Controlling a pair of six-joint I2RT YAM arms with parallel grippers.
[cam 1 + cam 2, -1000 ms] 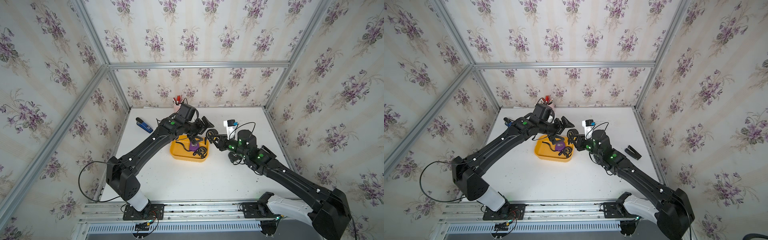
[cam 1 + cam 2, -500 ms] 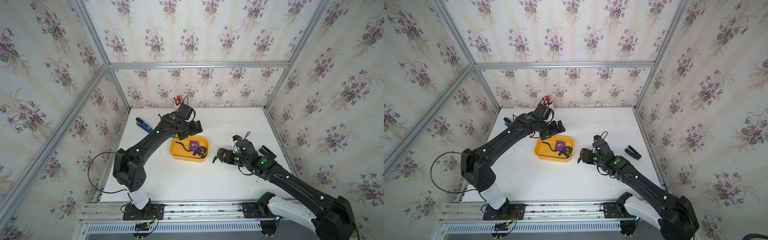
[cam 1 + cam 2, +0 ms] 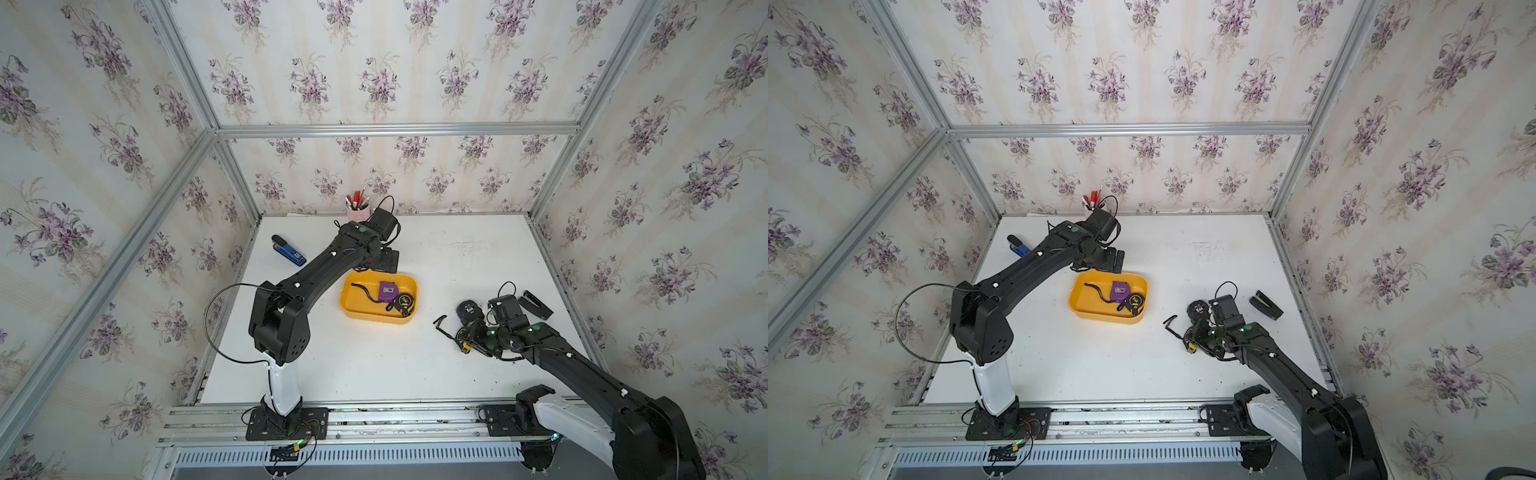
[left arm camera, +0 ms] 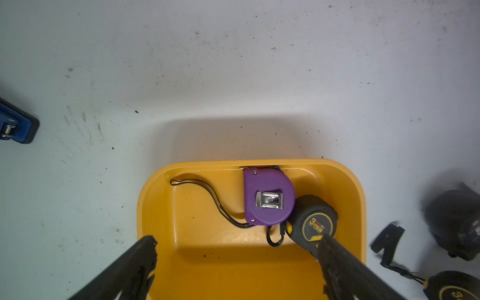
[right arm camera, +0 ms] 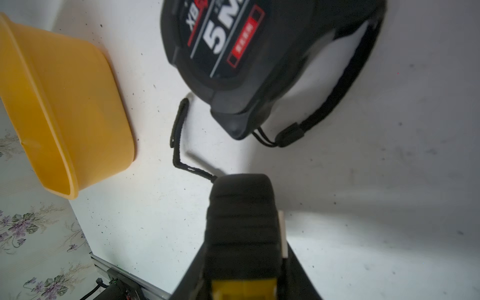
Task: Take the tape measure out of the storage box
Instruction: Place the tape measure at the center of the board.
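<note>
Tape measure, black and yellow, is clamped in the right gripper, outside the yellow storage box, near a 5M tape measure. Inside the box lie a purple tape measure and a 3m tape measure. Beyond, the left gripper hangs open.

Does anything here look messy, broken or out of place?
Nothing is broken or spilled. The table is scuffed and speckled with dirt. A black tape lies outside the tub, and a yellow-black tape is clamped in the right jaws, its strap sticking out loose.
</note>
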